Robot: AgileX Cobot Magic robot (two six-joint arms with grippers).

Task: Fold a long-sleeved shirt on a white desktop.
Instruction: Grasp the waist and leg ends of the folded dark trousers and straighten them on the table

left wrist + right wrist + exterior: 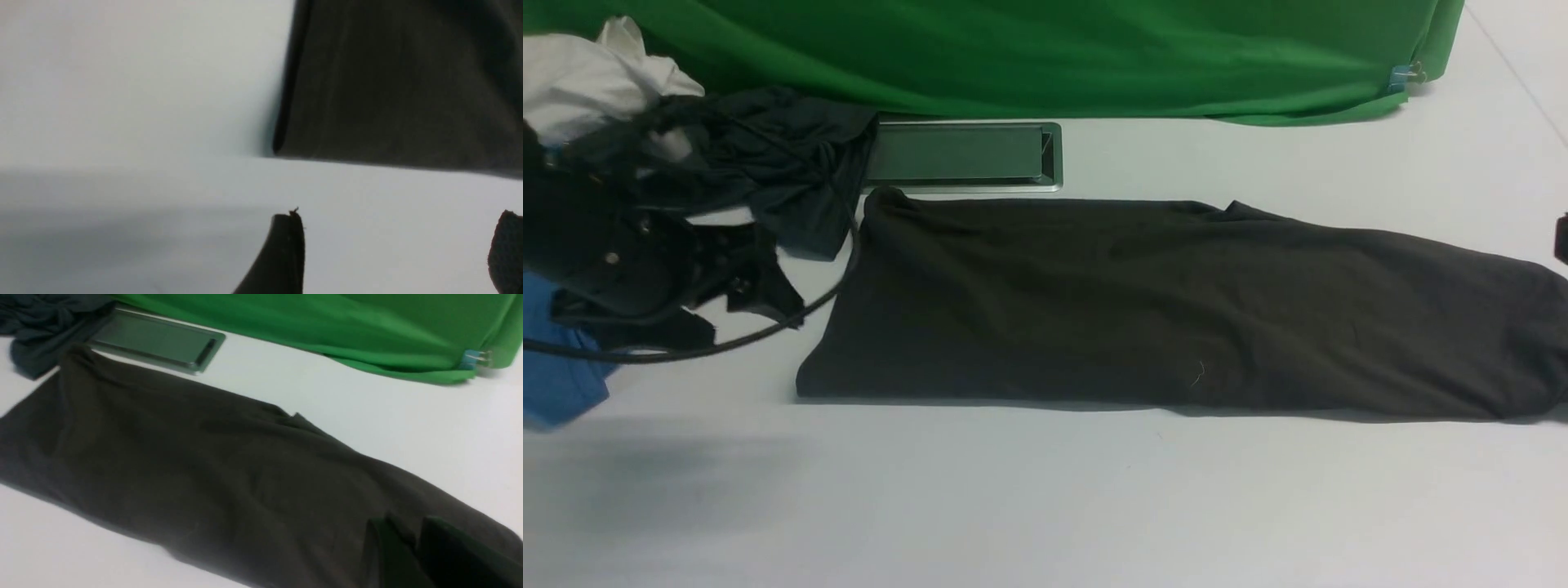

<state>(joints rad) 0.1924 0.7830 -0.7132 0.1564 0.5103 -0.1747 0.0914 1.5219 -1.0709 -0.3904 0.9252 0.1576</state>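
Observation:
The long-sleeved shirt (1176,302) lies on the white desktop (1045,506) as a long, flat, near-black band, folded lengthwise and running left to right. My left gripper (398,237) is open, with bare desktop between its fingers, just short of the shirt's near left corner (286,143). The blurred left arm (613,253) hangs at the far left. My right gripper (404,522) stands over the shirt's right end (449,506), its fingers a little apart with no cloth between them. Only a dark bit of that arm (1561,237) shows at the front view's right edge.
A dark teal-grey garment (768,163), a white one (588,73) and a bright blue one (556,376) are piled at the left. Bright green cloth (1045,57) hangs along the back. The silver-rimmed hatch (964,155) sits behind the shirt. A black cable (768,331) loops off the left arm.

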